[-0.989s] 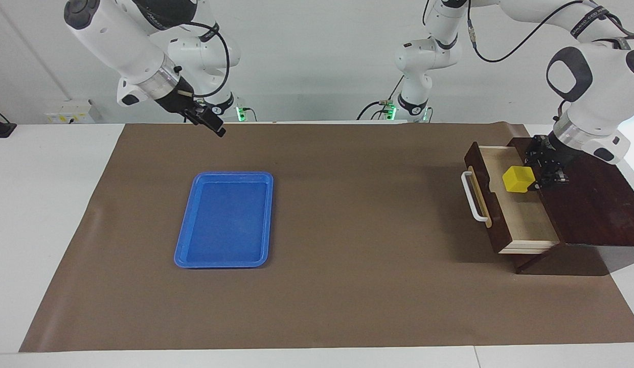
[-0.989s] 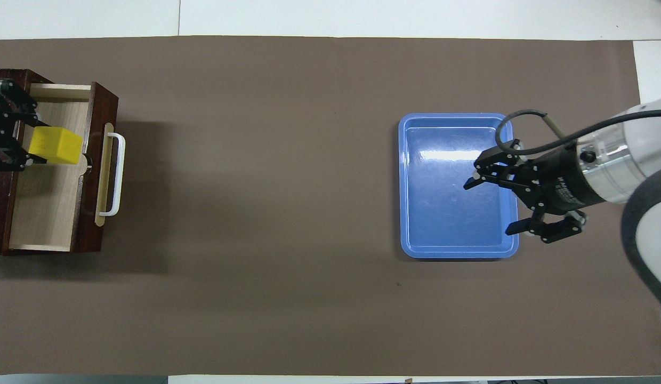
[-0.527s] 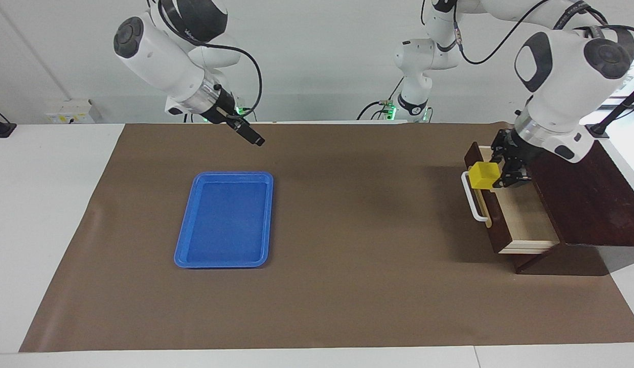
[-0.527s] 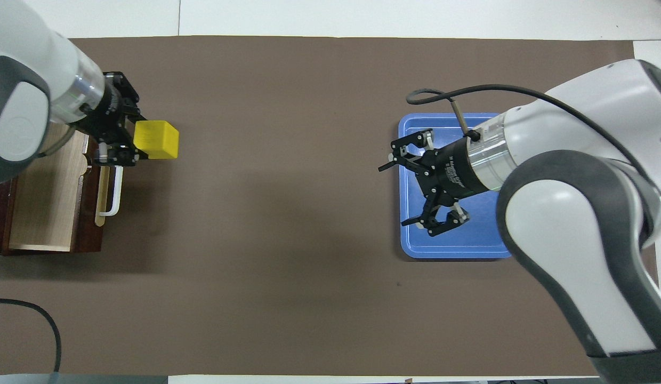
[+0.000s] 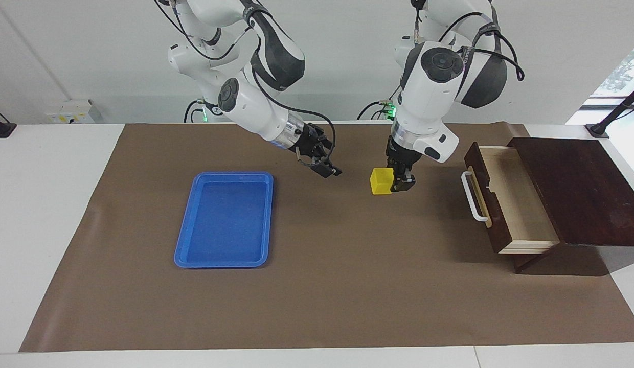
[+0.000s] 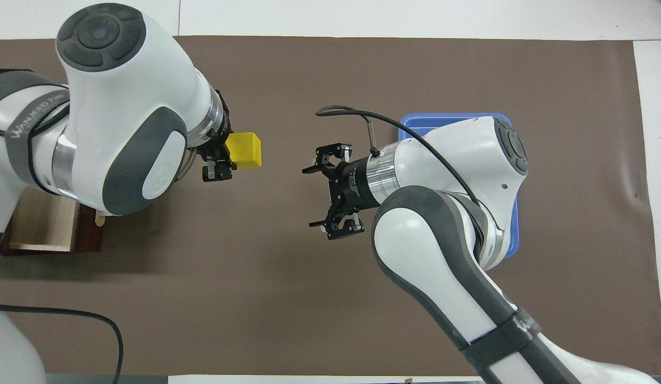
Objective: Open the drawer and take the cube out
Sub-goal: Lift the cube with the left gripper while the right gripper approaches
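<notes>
Inspection of the bench as it stands.

My left hand is clamped on the cube, which sits between its fingertips and is carried in the air over the bare brown mat. In the facing view the cube hangs over the middle of the mat, between the drawer and the blue tray, clear of both. In the overhead view the same cube projects from my left hand toward the centre of the bench.

My right hand is up in the air over the mat, just beside the tray on the side toward the drawer, and its fingers are spread wide with nothing between them. The overhead view confirms it: my right hand shows 2 fingertips standing well apart. The 2 hands face each other across a gap over the mat, not touching.

The drawer is pulled out of the dark wooden box at the left arm's end of the bench. Its pale wood interior is exposed and holds nothing that I can see. The white bar handle on the drawer front faces the middle of the bench.

The blue tray lies flat on the mat toward the right arm's end, with nothing in it. In the overhead view my right arm covers much of the tray.
</notes>
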Robot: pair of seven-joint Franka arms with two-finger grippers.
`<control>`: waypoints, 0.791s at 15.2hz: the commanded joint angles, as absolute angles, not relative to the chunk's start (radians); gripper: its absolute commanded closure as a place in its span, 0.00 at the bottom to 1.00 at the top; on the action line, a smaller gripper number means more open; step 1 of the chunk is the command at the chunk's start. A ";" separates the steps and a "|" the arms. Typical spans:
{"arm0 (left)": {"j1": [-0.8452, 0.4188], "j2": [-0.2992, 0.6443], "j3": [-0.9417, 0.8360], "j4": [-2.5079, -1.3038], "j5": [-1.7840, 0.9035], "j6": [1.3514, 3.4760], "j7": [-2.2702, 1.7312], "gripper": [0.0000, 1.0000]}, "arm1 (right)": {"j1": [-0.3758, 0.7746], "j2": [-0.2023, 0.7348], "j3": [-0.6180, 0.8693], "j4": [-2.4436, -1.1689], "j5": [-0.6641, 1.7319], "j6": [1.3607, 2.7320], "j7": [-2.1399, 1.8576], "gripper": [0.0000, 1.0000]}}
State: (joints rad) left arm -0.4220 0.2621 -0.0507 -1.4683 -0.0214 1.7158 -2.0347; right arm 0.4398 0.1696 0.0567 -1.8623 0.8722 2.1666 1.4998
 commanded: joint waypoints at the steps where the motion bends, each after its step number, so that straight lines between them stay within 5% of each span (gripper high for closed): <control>1: -0.437 0.245 -0.034 -1.511 -0.038 1.743 -2.057 1.00 | 0.428 0.195 0.057 -1.856 0.911 2.187 1.502 0.00; 12: -0.451 0.256 -0.034 -1.516 -0.051 1.775 -2.108 1.00 | 0.476 0.385 0.057 -1.634 0.953 2.183 1.497 0.00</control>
